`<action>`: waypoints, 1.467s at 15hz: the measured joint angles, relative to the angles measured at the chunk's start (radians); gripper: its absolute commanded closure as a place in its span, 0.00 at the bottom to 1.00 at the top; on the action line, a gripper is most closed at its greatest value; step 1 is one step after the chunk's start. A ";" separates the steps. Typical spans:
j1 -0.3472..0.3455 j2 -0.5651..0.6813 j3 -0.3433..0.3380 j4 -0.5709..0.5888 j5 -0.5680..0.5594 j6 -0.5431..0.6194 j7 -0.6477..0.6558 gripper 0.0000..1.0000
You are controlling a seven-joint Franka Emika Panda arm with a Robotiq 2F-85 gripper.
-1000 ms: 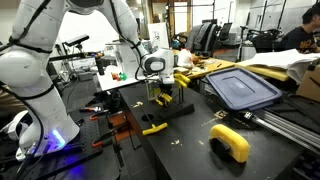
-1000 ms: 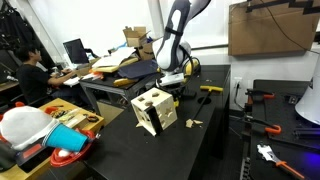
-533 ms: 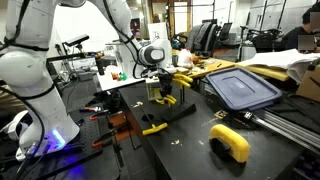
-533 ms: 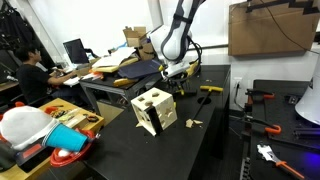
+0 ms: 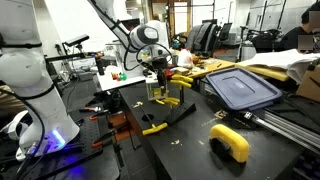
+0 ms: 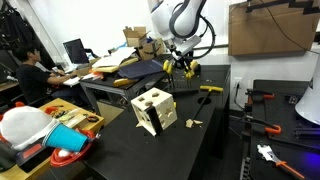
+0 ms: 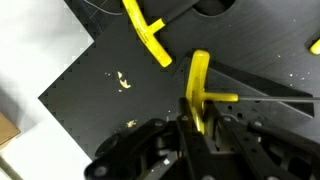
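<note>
Yellow T-piece (image 7: 199, 75) is clamped in the gripper (image 7: 198, 118). Jaws are pinched on its crossbar, and the stem pokes out sideways past the fingers (image 7: 225, 135). Grip looks firm and centred, though the fingertip contact is partly hidden by the gripper body.

Both exterior views put the gripper (image 5: 165, 75) (image 6: 180, 68) up in the air. It is well clear of the black table (image 5: 190, 135), so the piece hangs free and touches nothing.

Going outward:
- A loose yellow piece (image 7: 148, 35) (image 5: 154, 128) lies flat on the table near its edge, apart from the held one.
- A few pale crumbs or chips sit on the table surface in the wrist view, too small to identify.
- A wooden box with holes (image 6: 153, 110) stands on the near part of the table, well apart from the gripper.
- A chunky yellow block (image 5: 230, 142) and a blue lid (image 5: 240, 88) sit further off.
- A person is at a desk in the background, not involved.

Step, as I judge it: the grasp is done and the piece is up, so this is the carry phase with the part in the air. No placement has started.

Next move calls for:
- Keeping the squeeze steady so the crossbar doesn't pivot between the jaws.
- Watching the stem's orientation, since it sticks out to one side and could catch.
- Staying high enough to pass over the loose piece and the other clutter before coming down anywhere.

Risk, as I judge it: the crossbar could rotate in the grip if bumped.
</note>
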 measured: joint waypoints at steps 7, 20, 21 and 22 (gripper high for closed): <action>-0.096 -0.187 0.077 -0.027 -0.288 -0.072 0.034 0.95; -0.129 -0.256 0.267 0.021 -0.634 -0.076 0.139 0.95; -0.125 -0.252 0.278 0.026 -0.635 -0.076 0.117 0.95; -0.122 -0.249 0.286 0.031 -0.635 -0.077 0.087 0.95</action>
